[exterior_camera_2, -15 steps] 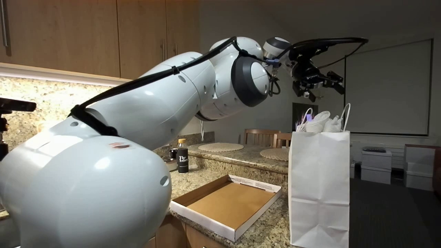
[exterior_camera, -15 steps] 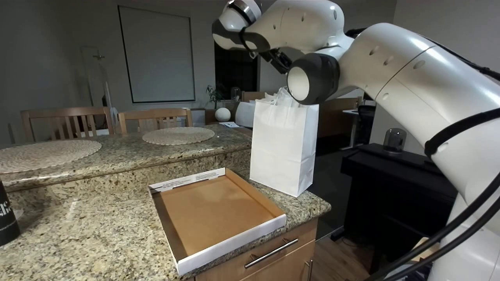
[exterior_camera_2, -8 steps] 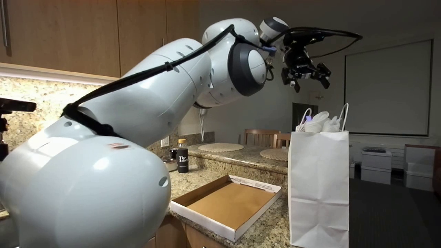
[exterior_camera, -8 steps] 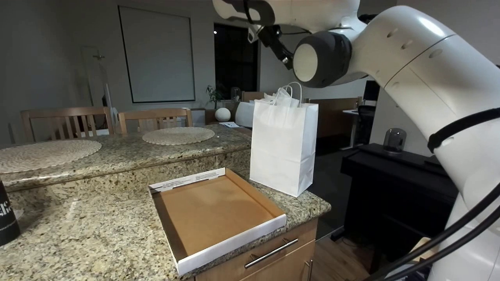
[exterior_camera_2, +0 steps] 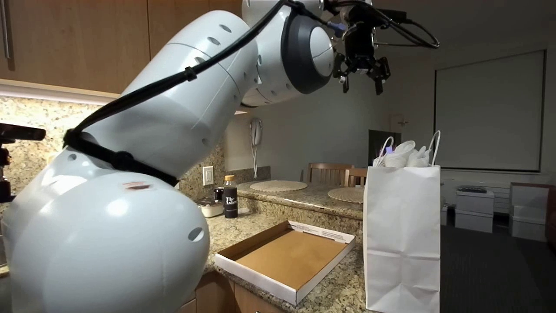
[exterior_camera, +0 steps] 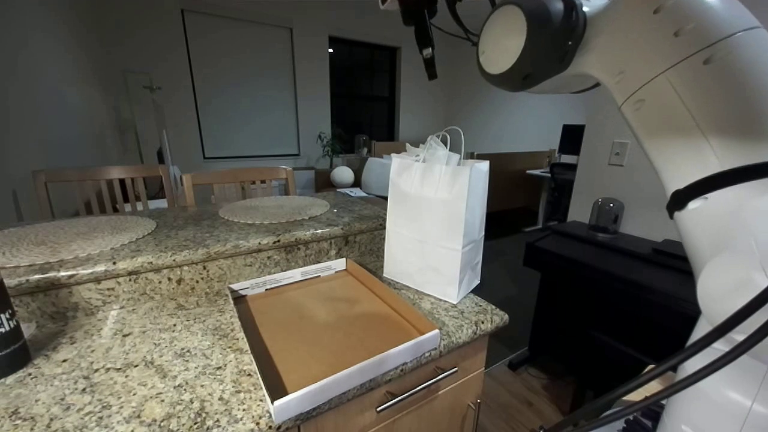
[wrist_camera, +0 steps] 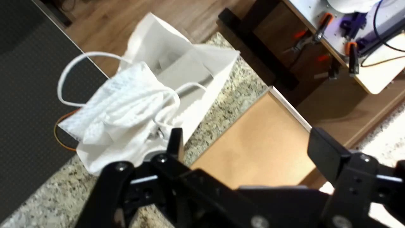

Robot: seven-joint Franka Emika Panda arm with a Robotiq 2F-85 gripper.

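My black gripper (exterior_camera_2: pixel 362 88) is open and empty, with its fingers pointing down, high above the counter. In the wrist view its spread fingertips (wrist_camera: pixel 245 141) frame the box tray below. A white paper bag (exterior_camera: pixel 435 228) with twisted handles stands upright at the counter's corner; it also shows in an exterior view (exterior_camera_2: pixel 403 234). Crumpled white tissue (wrist_camera: pixel 126 107) sticks out of the bag's top. A shallow cardboard tray (exterior_camera: pixel 336 324) with a brown inside and white outer walls lies beside the bag; it is empty. The gripper touches neither. In an exterior view only one finger (exterior_camera: pixel 428 57) shows.
A raised granite ledge (exterior_camera: pixel 180 246) with woven placemats (exterior_camera: pixel 275 208) runs behind the tray. A black bottle (exterior_camera_2: pixel 230 202) with a yellow cap stands at the counter's back. Wooden chairs (exterior_camera: pixel 240 180) stand beyond the ledge. A black piano-like cabinet (exterior_camera: pixel 612 288) stands past the counter's edge.
The arm has risen and drawn back, and the gripper has tilted to point more straight down. The gripper stays open. The bag and tray have not moved.
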